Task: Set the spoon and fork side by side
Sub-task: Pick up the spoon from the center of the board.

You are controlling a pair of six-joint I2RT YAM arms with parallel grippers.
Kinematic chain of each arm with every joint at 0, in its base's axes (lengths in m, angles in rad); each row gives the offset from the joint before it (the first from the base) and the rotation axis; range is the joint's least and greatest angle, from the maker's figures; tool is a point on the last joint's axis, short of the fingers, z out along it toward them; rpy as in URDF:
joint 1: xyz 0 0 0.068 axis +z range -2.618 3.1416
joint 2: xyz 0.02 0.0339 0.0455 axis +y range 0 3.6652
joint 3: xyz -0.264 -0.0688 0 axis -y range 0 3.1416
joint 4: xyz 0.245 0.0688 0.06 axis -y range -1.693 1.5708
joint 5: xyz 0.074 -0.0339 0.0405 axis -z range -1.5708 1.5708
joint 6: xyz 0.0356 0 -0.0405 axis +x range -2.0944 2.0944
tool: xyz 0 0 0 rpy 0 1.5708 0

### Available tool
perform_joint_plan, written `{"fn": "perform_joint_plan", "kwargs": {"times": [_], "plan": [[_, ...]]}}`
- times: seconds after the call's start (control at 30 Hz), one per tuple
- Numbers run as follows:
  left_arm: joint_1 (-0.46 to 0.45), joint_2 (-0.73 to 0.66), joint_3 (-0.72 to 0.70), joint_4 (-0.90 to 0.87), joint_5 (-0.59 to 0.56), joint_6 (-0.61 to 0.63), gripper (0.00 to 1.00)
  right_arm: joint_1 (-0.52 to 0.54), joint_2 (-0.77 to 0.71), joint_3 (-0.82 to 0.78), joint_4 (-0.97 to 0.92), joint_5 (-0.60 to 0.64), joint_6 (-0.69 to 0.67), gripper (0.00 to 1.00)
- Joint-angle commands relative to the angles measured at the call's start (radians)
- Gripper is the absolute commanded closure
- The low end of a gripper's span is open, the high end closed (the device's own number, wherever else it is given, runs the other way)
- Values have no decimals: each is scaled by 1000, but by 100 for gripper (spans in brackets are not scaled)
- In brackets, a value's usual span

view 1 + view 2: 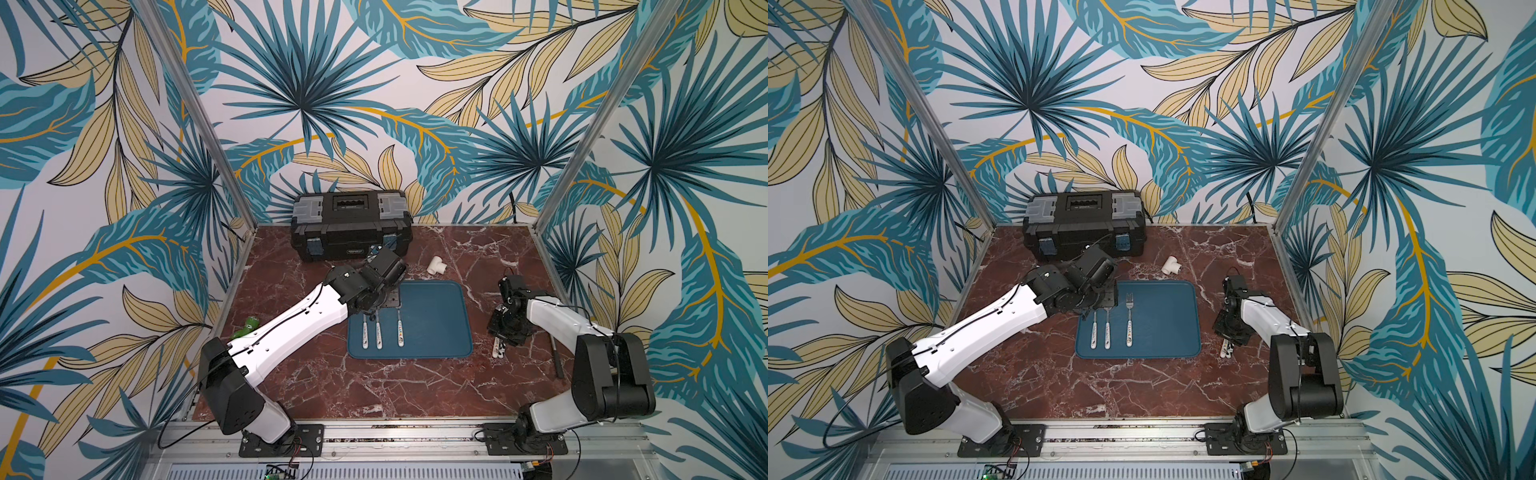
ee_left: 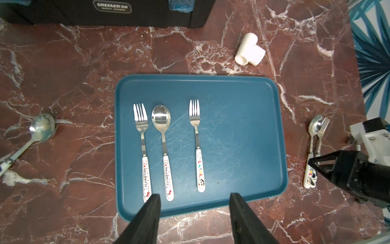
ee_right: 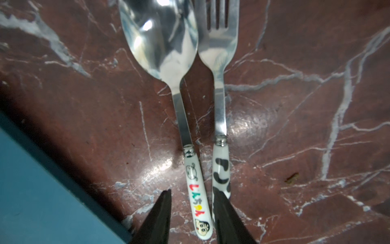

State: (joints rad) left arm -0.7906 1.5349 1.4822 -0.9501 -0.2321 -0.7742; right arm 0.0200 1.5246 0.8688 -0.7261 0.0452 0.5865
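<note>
A blue tray [image 2: 242, 126] holds a Hello Kitty fork [image 2: 141, 135] and a Hello Kitty spoon [image 2: 161, 118] close together, with a cartoon-handled fork [image 2: 195, 118] further along. My left gripper [image 2: 195, 197] hovers open over the tray's near edge and holds nothing. On the marble to the right of the tray [image 1: 436, 316] lie a cartoon-handled spoon [image 3: 160, 38] and a cow-patterned fork [image 3: 218, 42], their handles touching. My right gripper [image 3: 192, 191] is low over them and open. The spoon's handle lies between its fingers, and one finger covers the fork's handle end.
A black toolbox [image 1: 351, 224] stands at the back. A white pipe tee [image 1: 436, 266] lies behind the tray. A green object [image 1: 247, 326] sits by the left arm. Another spoon [image 2: 41, 126] lies left of the tray. A dark rod [image 1: 557, 357] lies near the right edge.
</note>
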Motion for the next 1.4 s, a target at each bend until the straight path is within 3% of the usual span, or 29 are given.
{"fn": "perform_joint_plan", "kwargs": {"times": [0.0, 0.2, 0.43, 0.8, 0.9, 1.03, 1.37], "plan": [[10, -34, -24, 4, -21, -1, 43, -3, 46, -21, 22, -25, -10, 61], [28, -52, -9, -24, -7, 12, 43, -5, 98, -14, 28, -44, -6, 65], [54, -84, -31, -30, -12, 22, 43, -4, 79, -26, 39, -46, -10, 80], [70, -147, -96, -25, -42, 26, 43, 20, 21, 16, 64, -61, -23, 84], [81, -186, -144, 9, -71, 60, 28, 84, -6, 63, 45, -63, -16, 85], [99, -278, -274, 118, -140, 122, 20, 241, 17, 154, 6, -62, 7, 85], [185, -444, -405, 133, -163, 118, 16, 515, 268, 416, -39, -127, 31, 85]]}}
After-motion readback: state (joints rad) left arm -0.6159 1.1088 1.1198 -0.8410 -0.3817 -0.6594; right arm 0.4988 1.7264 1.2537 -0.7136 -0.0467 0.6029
